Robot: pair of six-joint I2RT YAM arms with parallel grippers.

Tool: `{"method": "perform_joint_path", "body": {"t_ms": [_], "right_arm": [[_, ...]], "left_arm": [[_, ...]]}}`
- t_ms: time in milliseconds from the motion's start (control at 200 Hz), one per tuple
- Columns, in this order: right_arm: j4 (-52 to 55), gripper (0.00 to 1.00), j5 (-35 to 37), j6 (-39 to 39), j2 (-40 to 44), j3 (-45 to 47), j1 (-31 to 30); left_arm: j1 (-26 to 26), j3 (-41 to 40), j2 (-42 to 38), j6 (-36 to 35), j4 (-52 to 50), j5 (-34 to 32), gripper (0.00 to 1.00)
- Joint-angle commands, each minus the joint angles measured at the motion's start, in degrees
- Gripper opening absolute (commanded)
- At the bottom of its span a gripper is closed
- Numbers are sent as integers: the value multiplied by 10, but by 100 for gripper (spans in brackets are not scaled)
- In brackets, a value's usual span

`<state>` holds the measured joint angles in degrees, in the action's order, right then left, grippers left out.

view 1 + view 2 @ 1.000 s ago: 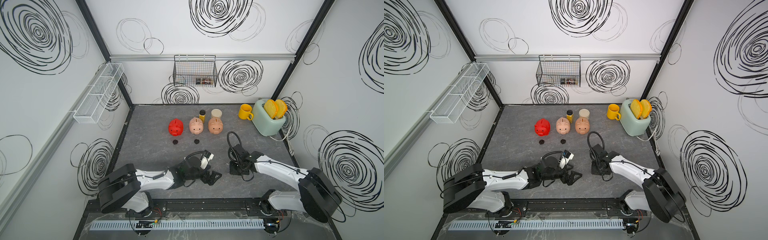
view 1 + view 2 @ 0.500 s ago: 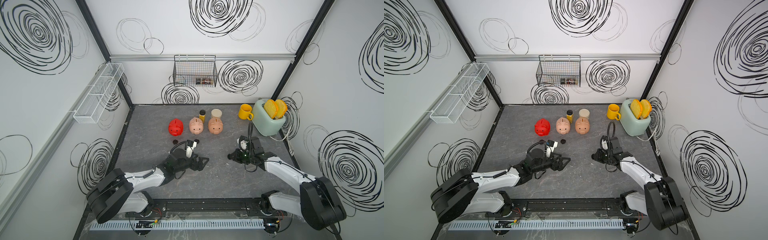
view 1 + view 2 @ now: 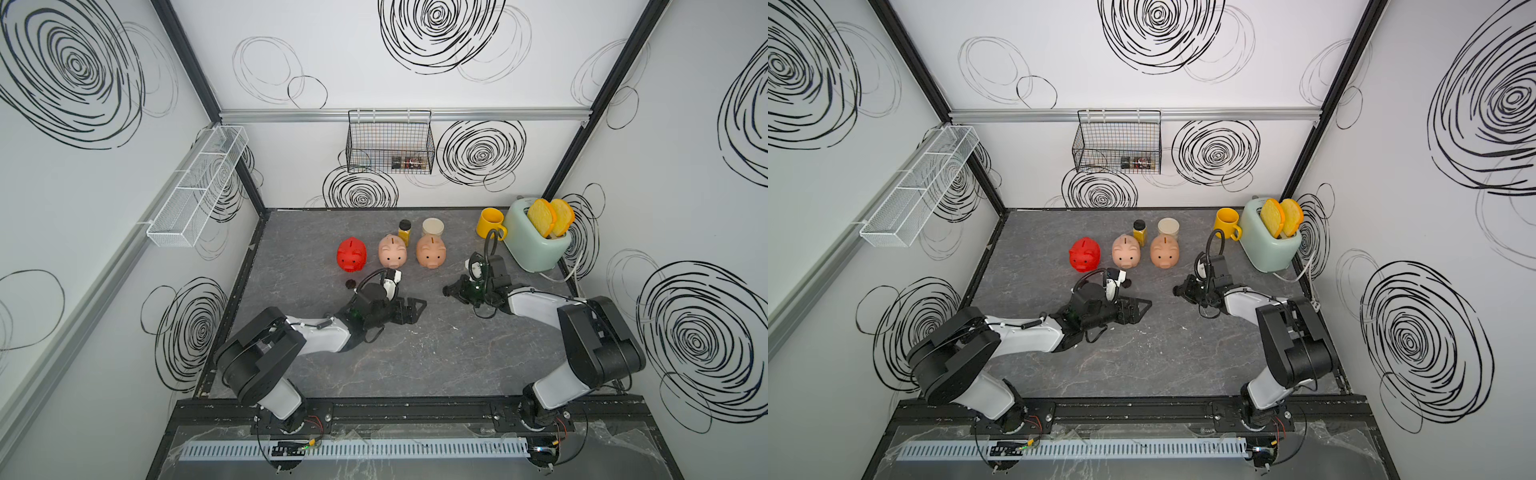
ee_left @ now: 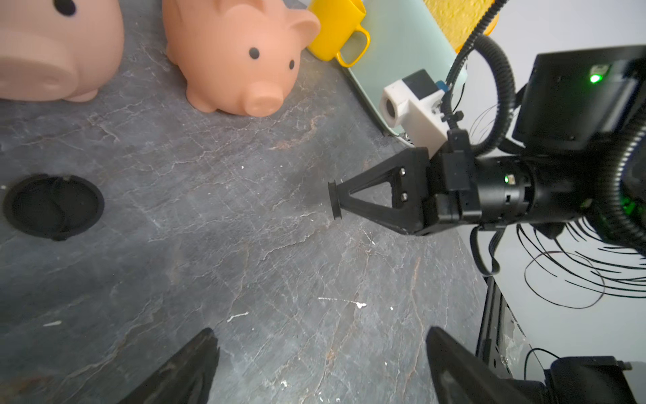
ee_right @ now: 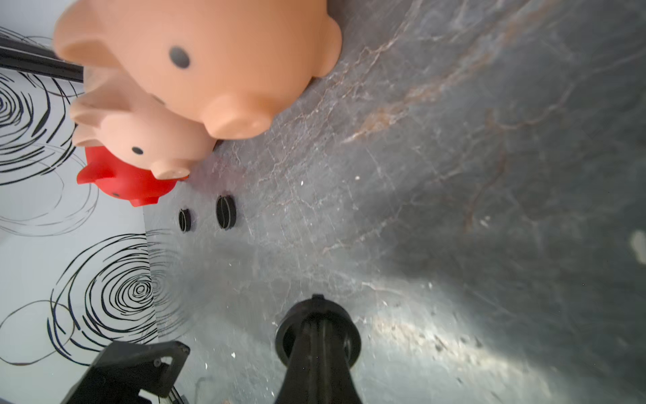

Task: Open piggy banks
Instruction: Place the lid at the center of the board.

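You have the three piggy banks upright in a row toward the back of the grey table (image 3: 415, 365), snouts facing the arms: the red pig (image 3: 351, 255) on the left arm's side, the pale pink pig (image 3: 392, 251) in the middle and the peach-tan pig (image 3: 431, 252) on the right arm's side, each just beside the next. Your right gripper (image 5: 318, 328) has its fingers pressed together on a black round plug (image 4: 334, 196), holding it by the ridge across its face low over the table, in front of the peach-tan pig and apart from it. A loose plug (image 3: 350, 284) lies flat on the table just in front of the red pig, and a second loose plug (image 4: 52, 206) lies before the pale pink pig, mostly hidden behind the left wrist camera in both top views. Your left gripper (image 4: 321, 332) has its fingers spread wide with nothing between them, low over the middle of the table and pointing toward the right gripper. Behind the right arm, a yellow mug (image 3: 490, 221) and a mint toaster (image 3: 534, 237) stand at the back of the table
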<state>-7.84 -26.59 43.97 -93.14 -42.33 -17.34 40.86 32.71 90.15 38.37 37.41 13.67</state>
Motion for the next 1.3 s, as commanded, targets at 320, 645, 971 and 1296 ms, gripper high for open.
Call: {"method": "perform_joint_path", "body": {"t_ms": [320, 645, 971, 1296], "right_arm": [[-53, 0, -27, 44, -79, -61, -8], [-51, 0, -29, 56, -114, -89, -15], [-45, 0, -24, 57, -143, -115, -28], [-39, 0, -1, 56, -147, -116, -27]], "left_arm": [[-12, 2, -23, -28, 9, -26, 96], [-12, 3, -28, -26, 6, -29, 96], [-13, 6, -28, -30, -1, -31, 96], [-12, 6, -30, -30, -2, -32, 96]]}}
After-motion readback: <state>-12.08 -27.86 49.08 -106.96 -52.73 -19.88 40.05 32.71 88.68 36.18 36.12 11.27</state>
